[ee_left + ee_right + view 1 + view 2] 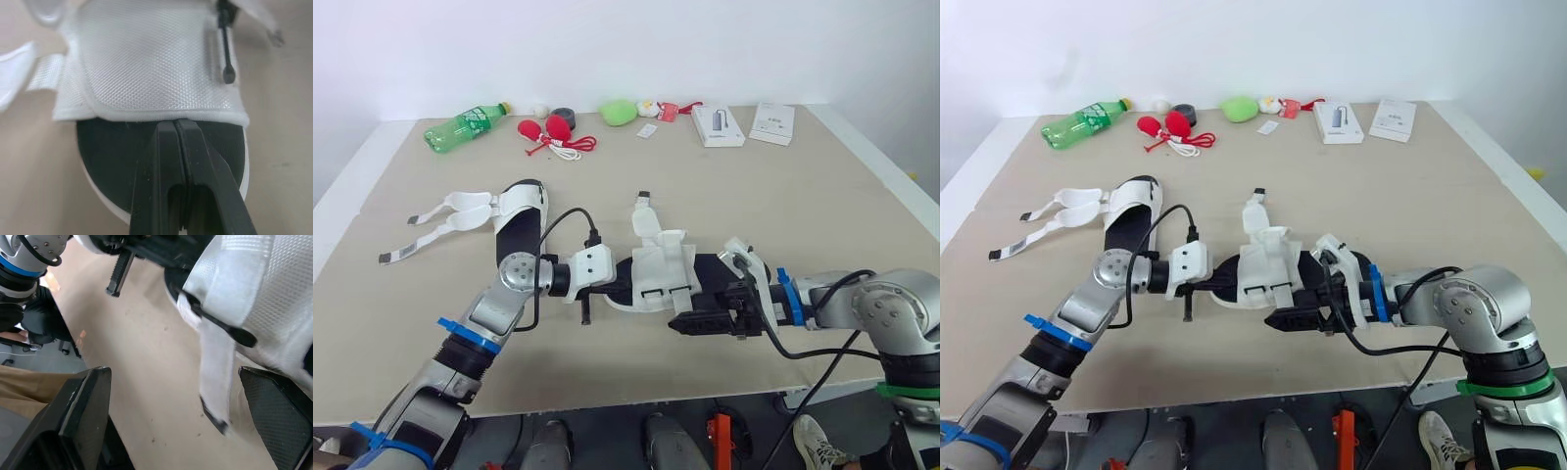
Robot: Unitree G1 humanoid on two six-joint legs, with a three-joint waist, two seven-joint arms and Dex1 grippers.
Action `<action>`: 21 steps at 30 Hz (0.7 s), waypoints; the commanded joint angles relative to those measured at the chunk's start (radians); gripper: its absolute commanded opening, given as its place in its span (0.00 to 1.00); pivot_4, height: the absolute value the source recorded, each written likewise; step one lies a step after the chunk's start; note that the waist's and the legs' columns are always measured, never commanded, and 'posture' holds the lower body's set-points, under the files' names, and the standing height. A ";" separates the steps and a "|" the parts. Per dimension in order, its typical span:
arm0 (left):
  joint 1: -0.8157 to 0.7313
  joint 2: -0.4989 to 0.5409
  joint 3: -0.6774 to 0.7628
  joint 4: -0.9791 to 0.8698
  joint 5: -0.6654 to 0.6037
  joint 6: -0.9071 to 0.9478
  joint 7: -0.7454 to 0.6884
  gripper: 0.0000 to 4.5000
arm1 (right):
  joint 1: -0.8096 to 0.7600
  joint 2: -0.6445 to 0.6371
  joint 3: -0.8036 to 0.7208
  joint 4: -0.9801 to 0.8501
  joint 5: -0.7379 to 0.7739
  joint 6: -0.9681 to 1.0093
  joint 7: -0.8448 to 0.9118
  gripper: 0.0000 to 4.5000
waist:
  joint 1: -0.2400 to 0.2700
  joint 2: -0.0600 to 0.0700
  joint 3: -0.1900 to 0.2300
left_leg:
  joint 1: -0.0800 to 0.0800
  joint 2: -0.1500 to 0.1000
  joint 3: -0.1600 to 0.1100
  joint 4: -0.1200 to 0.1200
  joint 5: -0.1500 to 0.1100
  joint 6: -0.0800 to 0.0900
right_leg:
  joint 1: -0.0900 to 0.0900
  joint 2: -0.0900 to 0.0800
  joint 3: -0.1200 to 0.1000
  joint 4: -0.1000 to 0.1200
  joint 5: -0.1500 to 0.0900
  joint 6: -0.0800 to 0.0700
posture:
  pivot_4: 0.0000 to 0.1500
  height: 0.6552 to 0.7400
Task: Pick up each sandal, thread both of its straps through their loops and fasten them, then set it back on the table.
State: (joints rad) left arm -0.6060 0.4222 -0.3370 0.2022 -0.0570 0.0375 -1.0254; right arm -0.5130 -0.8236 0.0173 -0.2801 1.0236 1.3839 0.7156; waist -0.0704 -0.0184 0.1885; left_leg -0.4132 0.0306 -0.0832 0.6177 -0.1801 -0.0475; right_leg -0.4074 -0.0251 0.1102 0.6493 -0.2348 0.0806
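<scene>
Beige flat surface (822, 225), seen from the head cameras.

- White mesh-strapped sandal with a black sole (661, 269) lies lengthwise near the front middle of the surface, between the two arms. Cannot tell whether its sole rests on the surface or hangs just over it.
- Left claw (174, 125): clenched, the two black fingers pressed tip to tip with no gap. The tips lie over the sandal's black insole, right at the hem of the white mesh upper. No part of the sandal is visibly pinched between them.
- Right claw (173, 377): released, fingers spread wide. It sits at the sandal's other end, low and close against the sole.
- One loose white strap with a dark tip (215, 362) hangs down from the upper into the gap between the right claw's fingers, touching neither.
- Another narrow white strap (644, 211) stands up from the sandal's far side, its dark end pointing upward.
- Second matching sandal (521, 220) lies on the surface to the left and further back, well apart from the right claw. Its two white straps (440, 220) are unfastened and splayed out flat to the left.
- Along the far edge: a green plastic bottle on its side (465, 125), a pair of red bulbs with a white cord (548, 129), a green rounded soft object (619, 112), and two flat white boxes (718, 125).
</scene>
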 commanded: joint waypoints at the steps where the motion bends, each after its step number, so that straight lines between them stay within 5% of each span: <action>1: -0.011 0.001 0.018 0.040 0.027 -0.018 0.032 0.00 | -0.023 0.010 0.006 0.001 -0.016 -0.014 0.021 0.99 | 0.000 0.000 0.000 | 0.000 0.000 0.000 0.000 0.000 0.000 | 0.000 0.000 0.000 0.000 0.000 0.000 | 1.00 1.00; 18: 0.015 -0.004 0.008 0.019 0.012 -0.006 0.007 0.00 | -0.066 0.066 0.021 0.090 -0.137 -0.049 0.039 0.99 | -0.001 0.000 0.000 | 0.000 0.000 0.000 0.000 0.000 0.000 | 0.000 0.000 0.000 0.000 0.002 0.002 | 1.00 1.00; 21: 0.015 -0.004 0.008 0.019 0.013 -0.004 0.007 0.00 | -0.037 0.053 0.023 0.074 -0.138 -0.037 0.047 0.72 | -0.001 0.000 0.000 | 0.000 0.000 0.000 0.000 0.000 0.000 | 0.000 0.000 0.000 0.000 0.002 0.002 | 1.00 1.00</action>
State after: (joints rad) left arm -0.6012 0.4135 -0.3247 0.2206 -0.0580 0.0240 -1.0124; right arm -0.5573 -0.7587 0.0461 -0.1802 0.8802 1.3454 0.7449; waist -0.0713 -0.0184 0.1885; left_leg -0.4136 0.0307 -0.0832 0.6179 -0.1801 -0.0476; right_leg -0.4077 -0.0250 0.1103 0.6492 -0.2326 0.0823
